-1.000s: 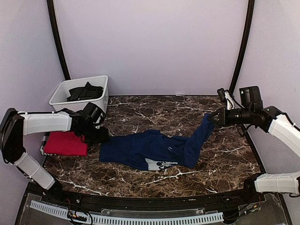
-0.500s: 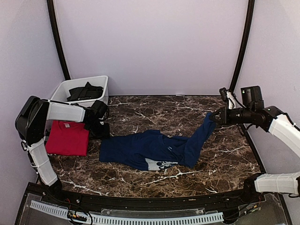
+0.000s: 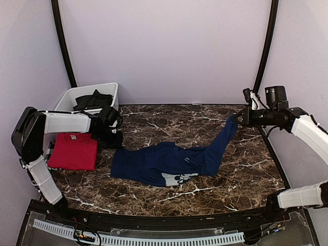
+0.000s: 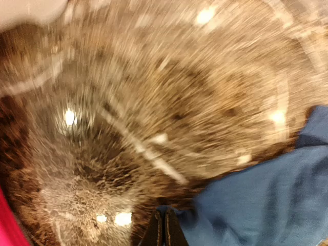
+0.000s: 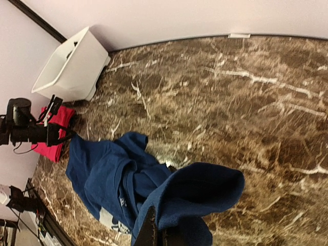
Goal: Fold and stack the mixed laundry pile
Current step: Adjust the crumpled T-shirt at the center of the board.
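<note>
From above, the navy blue T-shirt (image 3: 164,164) stretches lengthways from near the white bin (image 3: 62,101) toward my right gripper (image 3: 237,119), clamped on its far, lifted end. My left gripper (image 3: 115,141) sits at the bin-side end. Left wrist: blurred, jaws pressed together, apparently nipping the shirt's corner. Right wrist: jaws closed on a bunched fold, shirt trailing back toward the bin.
</note>
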Robot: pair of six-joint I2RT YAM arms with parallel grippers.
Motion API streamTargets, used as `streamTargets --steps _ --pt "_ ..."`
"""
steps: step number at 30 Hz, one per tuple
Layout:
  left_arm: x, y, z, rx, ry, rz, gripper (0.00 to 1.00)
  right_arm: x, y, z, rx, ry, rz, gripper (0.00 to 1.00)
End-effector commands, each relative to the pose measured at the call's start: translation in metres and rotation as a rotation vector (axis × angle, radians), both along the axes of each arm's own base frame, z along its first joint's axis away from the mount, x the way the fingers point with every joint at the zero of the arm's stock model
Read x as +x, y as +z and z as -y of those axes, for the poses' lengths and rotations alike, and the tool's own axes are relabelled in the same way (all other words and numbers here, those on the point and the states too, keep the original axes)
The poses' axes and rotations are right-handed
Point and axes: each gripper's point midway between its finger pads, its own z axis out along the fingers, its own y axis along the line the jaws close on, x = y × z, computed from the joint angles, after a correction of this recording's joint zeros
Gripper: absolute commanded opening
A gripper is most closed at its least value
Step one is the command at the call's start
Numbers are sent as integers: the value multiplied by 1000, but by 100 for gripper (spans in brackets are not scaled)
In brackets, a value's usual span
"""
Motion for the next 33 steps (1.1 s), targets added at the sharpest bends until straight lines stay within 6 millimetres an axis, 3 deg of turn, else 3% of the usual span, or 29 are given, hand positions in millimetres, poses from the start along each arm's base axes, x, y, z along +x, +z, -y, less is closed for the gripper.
streamTargets --steps 1,3,6,8,9,10,11,12,13,14,16,18,20,24,27,29,31,32,33 --pt "32 135 14 -92 -42 293 0 38 81 13 43 -16 208 0" --pt "38 180 16 -114 -59 388 0 48 105 18 43 -19 248 0" --pt "35 223 24 -162 -116 460 0 51 124 25 11 -29 275 0" --pt "20 250 29 -211 -184 514 0 44 120 30 2 -48 266 0" --pt "13 246 31 -225 -208 513 0 38 114 34 3 -63 255 0" --pt "-1 259 36 -276 -263 540 0 32 92 36 1 -74 202 0" --pt "-14 246 44 -322 -321 508 0 23 74 37 3 -85 160 0" --pt "-29 250 47 -348 -365 521 0 15 53 39 5 -97 108 0" --pt "-45 230 55 -378 -419 466 0 6 28 40 11 -108 52 0" --pt "-57 226 56 -383 -444 463 0 -4 10 40 22 -122 11 0" --pt "-86 178 57 -330 -475 349 0 -19 -32 43 25 -147 -77 0" --pt "-102 146 53 -265 -460 276 0 -26 -48 41 56 -156 -115 0" --pt "-108 131 48 -221 -430 236 0 -23 -53 44 54 -178 -133 0" --pt "-96 116 24 -72 -299 204 0 -11 -37 38 75 -149 -113 0" --pt "-73 102 -10 41 -141 175 0 -6 -2 23 157 -68 -18 0" --pt "-54 96 -19 -9 -66 151 0 -4 30 12 216 3 68 0" --pt "-30 107 -14 -127 -44 175 0 -4 63 4 248 68 136 0" --pt "-14 130 -4 -183 -61 234 0 -3 78 3 247 80 170 0" --pt "-3 128 1 -188 -76 228 0 -2 93 3 242 87 206 0"
